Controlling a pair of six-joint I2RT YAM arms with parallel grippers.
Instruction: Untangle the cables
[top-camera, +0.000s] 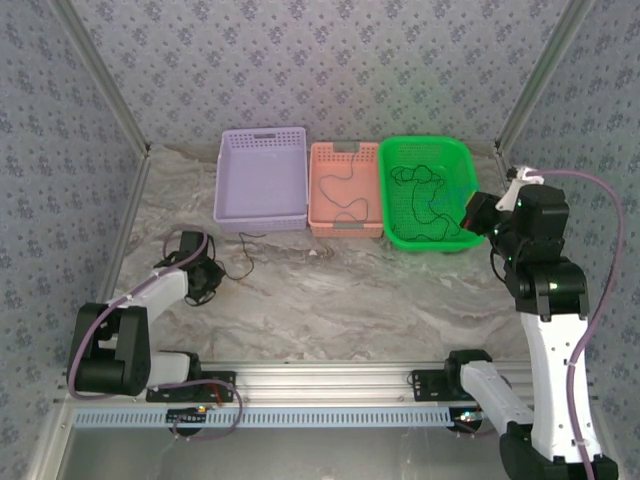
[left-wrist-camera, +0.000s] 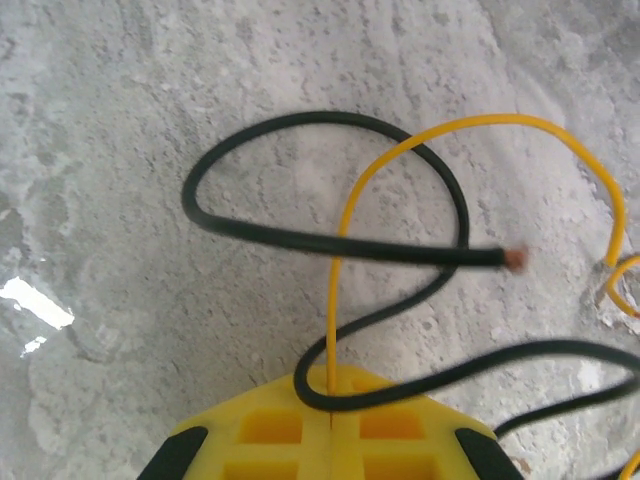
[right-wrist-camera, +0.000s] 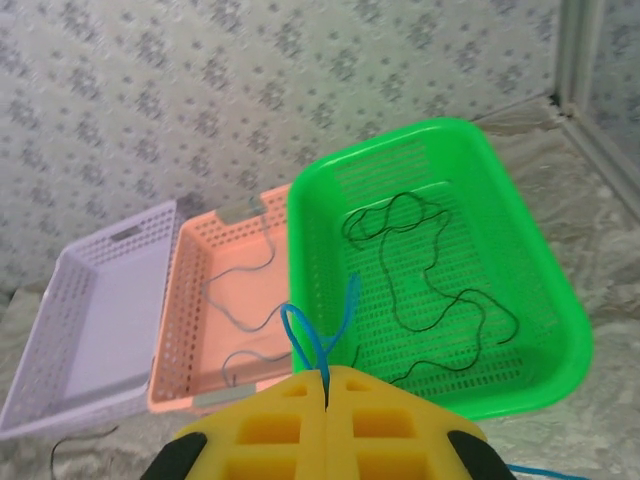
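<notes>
Our left gripper (top-camera: 206, 277) sits low over the marbled grey-white stone tabletop (top-camera: 330, 300) at the left of the overhead view. Its wrist camera shows the yellow pads (left-wrist-camera: 270, 430) pressed together on a thin yellow wire (left-wrist-camera: 345, 250) that rises from the seam between them. A black rubber-coated wire (left-wrist-camera: 300, 235) loops on the stone just above and crosses the pad tips; we cannot tell whether it is pinched too. Our right gripper (top-camera: 478, 213) hangs at the right rim of a green perforated plastic basket (top-camera: 425, 141), closed on a thin blue wire (right-wrist-camera: 318, 335) that loops up out of its pads. Inside that basket lies a long black squiggly wire (top-camera: 417, 176). To its left, touching it, stands a salmon plastic basket (top-camera: 316, 190) holding a blue-grey thin wire (top-camera: 345, 210), and next along is a lilac plastic basket (top-camera: 262, 137). All three sit at the far side of the table, against walls papered pale grey with a small floral print (top-camera: 330, 60). Metal corner posts (top-camera: 100, 75) slant up on both sides, and an aluminium rail (top-camera: 330, 375) runs along the near edge.
</notes>
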